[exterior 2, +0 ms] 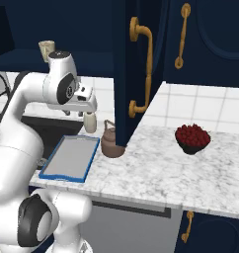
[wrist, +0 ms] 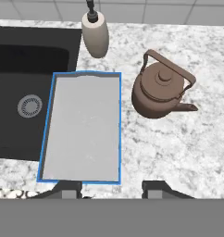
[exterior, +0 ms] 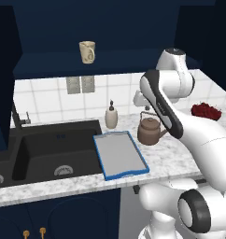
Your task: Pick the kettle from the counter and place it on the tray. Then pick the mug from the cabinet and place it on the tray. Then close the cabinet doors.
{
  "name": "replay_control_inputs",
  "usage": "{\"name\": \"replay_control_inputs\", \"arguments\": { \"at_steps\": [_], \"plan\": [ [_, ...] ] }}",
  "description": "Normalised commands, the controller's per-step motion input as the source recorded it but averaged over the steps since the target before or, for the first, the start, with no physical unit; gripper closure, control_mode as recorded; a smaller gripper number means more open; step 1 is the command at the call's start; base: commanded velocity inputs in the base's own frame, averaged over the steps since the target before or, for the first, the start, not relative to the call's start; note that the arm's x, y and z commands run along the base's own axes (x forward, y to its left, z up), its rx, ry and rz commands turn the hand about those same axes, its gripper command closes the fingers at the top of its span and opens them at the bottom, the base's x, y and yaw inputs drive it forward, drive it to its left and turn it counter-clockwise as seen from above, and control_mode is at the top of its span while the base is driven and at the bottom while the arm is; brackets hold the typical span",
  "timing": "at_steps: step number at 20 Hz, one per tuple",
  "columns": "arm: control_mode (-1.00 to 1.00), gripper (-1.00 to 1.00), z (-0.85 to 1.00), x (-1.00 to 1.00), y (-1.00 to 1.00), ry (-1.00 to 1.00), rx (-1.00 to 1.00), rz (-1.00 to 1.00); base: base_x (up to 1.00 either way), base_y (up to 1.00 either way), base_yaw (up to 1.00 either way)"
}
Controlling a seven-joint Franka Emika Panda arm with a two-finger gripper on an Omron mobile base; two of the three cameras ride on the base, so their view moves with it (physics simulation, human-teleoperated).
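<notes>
Nothing is done yet. The kettle (wrist: 161, 92) sits on the counter (wrist: 188, 148) just right of the tray (wrist: 84, 127), which has nothing on it. The mug (exterior: 87, 51) waits in the cabinet (exterior: 101, 28), its door (exterior 2: 141, 64) open. The gripper (wrist: 111, 189) hangs above, partly open, holding nothing. In the hand view the spout points right and the tray's long side runs up and down.

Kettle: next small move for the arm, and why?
Probably shift the gripper sideways over the kettle and lower toward its arched handle. The kettle sits on the counter beside the bare tray, and in the hand view the jaws stand apart, holding nothing, nearer the tray's edge than the kettle.
</notes>
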Motion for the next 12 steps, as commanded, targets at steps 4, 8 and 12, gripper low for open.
{"name": "replay_control_inputs", "arguments": {
  "at_steps": [4, 8, 12],
  "plan": [
    [-1.0, -1.0, -0.04, -0.01, -0.12, 0.0, 0.0, 0.0, 0.0, 0.0, 0.0],
    [-1.0, -1.0, -0.3, 0.0, -0.68, 0.0, -0.02, 0.0, 0.0, 0.0, 0.0],
    [-1.0, -1.0, -0.34, 0.09, -0.38, -0.01, -0.12, 0.01, 0.0, 0.0, 0.0]
  ]
}}
